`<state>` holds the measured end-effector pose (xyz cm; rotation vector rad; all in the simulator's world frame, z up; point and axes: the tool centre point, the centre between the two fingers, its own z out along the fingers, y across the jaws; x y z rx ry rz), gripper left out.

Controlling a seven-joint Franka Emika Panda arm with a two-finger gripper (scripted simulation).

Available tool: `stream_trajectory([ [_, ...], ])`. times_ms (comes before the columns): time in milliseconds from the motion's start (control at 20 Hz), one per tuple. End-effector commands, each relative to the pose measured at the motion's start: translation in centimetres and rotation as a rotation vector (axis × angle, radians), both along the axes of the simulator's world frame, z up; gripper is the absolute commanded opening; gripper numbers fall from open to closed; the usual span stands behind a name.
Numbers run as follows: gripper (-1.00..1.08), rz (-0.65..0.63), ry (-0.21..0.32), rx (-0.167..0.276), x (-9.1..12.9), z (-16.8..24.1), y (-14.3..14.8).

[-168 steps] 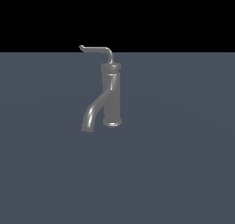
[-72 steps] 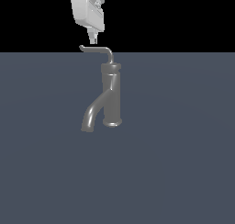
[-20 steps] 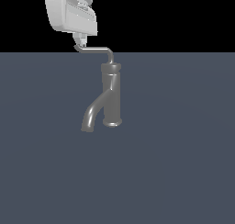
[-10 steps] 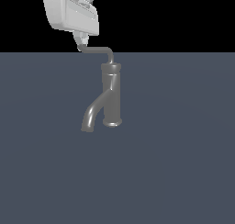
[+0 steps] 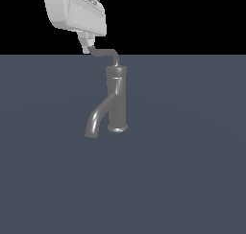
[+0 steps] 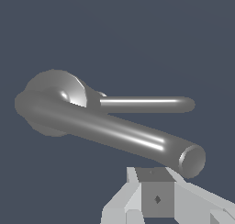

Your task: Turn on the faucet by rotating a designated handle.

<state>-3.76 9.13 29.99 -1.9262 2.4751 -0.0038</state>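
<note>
The dark grey faucet [image 5: 116,101] stands upright, and its thick spout [image 5: 95,120] curves down toward the exterior view's left. The thin bent handle [image 5: 106,52] reaches from the top of the body toward that same side. My white gripper [image 5: 87,47] hangs above the handle's outer end, fingers shut together and touching the tip from the side, with nothing between them. In the wrist view the handle [image 6: 119,133] looks large and close. Its end cap sits just beyond my gripper [image 6: 156,191], and the spout [image 6: 147,103] lies farther off behind it.
The faucet stands on a flat blue-grey surface [image 5: 182,170], with black background above it. Nothing else shows in either view.
My gripper has drifted slightly toward the exterior view's right with the handle's tip. The handle arm now looks shorter, so it has swung a little. The faucet body has not moved.
</note>
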Motion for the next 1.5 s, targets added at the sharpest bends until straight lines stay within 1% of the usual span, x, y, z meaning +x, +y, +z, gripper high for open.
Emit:
stream_trajectory([
  [0,-1.00,-0.003,0.005,-0.001,-0.7,0.0,-0.4],
  [50,-1.00,0.000,0.000,-0.002,-0.2,0.0,-0.1],
  [800,-1.00,-0.002,0.006,-0.001,-3.1,0.0,-7.9],
  [850,-1.00,-0.002,0.006,-0.001,-3.1,0.0,-7.9],
  [900,-1.00,0.036,0.003,-0.001,-2.9,0.0,-5.4],
  [1450,-1.00,0.014,0.004,-0.002,-0.8,0.0,-10.8],
])
